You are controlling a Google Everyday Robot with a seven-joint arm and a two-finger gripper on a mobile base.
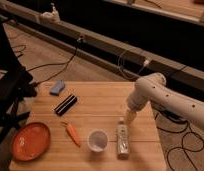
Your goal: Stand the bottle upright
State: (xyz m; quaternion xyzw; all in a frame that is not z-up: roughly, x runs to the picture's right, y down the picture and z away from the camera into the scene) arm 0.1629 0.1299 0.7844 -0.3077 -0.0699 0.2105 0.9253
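Observation:
The bottle (pixel 123 139) lies flat on the wooden table (pixel 100 102) near the front right, its white cap pointing away from the front edge. It is slim and pale with a light label. My gripper (pixel 129 117) hangs from the white arm (pixel 165 97) that comes in from the right. It is just above and behind the bottle's cap end, slightly to the right.
A short white cup (pixel 97 140) stands just left of the bottle. A carrot (pixel 71 132), an orange plate (pixel 30 141), a black bar (pixel 65 104) and a blue sponge (pixel 57 88) lie further left. Cables run over the floor behind the table.

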